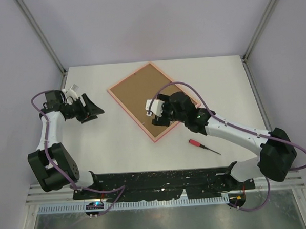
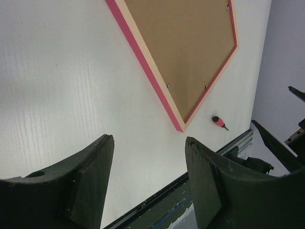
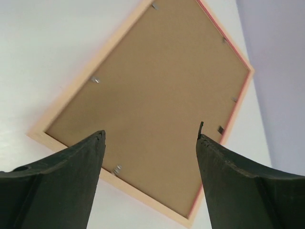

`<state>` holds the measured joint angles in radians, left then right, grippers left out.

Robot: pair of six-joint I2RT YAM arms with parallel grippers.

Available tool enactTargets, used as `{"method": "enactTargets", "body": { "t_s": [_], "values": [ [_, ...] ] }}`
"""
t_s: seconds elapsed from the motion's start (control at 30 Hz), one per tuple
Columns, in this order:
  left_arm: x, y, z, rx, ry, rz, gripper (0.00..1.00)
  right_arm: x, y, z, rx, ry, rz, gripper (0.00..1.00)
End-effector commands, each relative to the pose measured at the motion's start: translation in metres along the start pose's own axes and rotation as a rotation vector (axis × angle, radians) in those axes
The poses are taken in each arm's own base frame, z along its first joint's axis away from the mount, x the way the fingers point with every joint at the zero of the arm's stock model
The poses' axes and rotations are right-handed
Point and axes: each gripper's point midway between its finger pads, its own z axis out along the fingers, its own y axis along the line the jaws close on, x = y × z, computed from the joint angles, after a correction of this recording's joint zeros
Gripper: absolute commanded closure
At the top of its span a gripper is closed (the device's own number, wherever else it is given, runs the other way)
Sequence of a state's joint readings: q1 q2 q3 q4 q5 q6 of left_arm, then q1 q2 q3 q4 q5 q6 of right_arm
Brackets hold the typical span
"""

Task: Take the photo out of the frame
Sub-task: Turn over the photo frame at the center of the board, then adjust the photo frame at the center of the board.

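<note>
The pink frame (image 1: 138, 92) lies face down on the white table, its brown back board up. It also shows in the left wrist view (image 2: 186, 52) and the right wrist view (image 3: 157, 95). Small metal tabs (image 3: 95, 79) hold the board along its edges. The photo is hidden under the board. My right gripper (image 1: 160, 115) is open and empty, above the frame's near right part (image 3: 151, 134). My left gripper (image 1: 97, 111) is open and empty, well to the left of the frame, over bare table (image 2: 150, 140).
A red-handled screwdriver (image 1: 198, 144) lies on the table near the frame's near corner, in front of the right arm; it also shows in the left wrist view (image 2: 218, 121). A black rail (image 1: 161, 178) runs along the table's near edge.
</note>
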<state>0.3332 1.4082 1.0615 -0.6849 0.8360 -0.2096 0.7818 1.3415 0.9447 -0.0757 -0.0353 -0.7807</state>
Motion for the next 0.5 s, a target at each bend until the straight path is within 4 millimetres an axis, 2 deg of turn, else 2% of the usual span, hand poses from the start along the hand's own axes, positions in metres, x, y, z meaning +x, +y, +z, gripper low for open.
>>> {"method": "enactTargets", "body": {
  "t_s": [0.0, 0.03, 0.07, 0.1, 0.13, 0.23, 0.37, 0.47],
  "values": [
    [-0.010, -0.011, -0.010, 0.032, -0.057, 0.034, 0.35, -0.015, 0.045, 0.021, -0.184, 0.058, 0.282, 0.23],
    [-0.010, -0.011, -0.011, 0.033, -0.064, 0.037, 0.35, -0.026, 0.040, 0.025, -0.183, 0.043, 0.320, 0.25],
    [-0.011, -0.010, -0.012, 0.031, -0.068, 0.039, 0.35, -0.023, 0.050, 0.035, -0.217, 0.063, 0.353, 0.27],
    [-0.012, -0.010, -0.012, 0.031, -0.072, 0.042, 0.35, -0.031, 0.045, 0.040, -0.217, 0.047, 0.369, 0.28],
    [-0.012, -0.009, -0.013, 0.029, -0.075, 0.038, 0.35, -0.026, 0.055, 0.049, -0.248, 0.073, 0.402, 0.30],
    [-0.013, -0.007, -0.014, 0.026, -0.077, 0.031, 0.35, -0.027, 0.064, 0.070, -0.289, 0.104, 0.465, 0.33],
    [-0.013, -0.005, -0.016, 0.021, -0.082, 0.021, 0.36, -0.024, 0.081, 0.085, -0.345, 0.172, 0.563, 0.35],
    [-0.014, -0.005, -0.016, 0.020, -0.087, 0.020, 0.35, -0.027, 0.090, 0.090, -0.387, 0.184, 0.621, 0.36]
  ]
}}
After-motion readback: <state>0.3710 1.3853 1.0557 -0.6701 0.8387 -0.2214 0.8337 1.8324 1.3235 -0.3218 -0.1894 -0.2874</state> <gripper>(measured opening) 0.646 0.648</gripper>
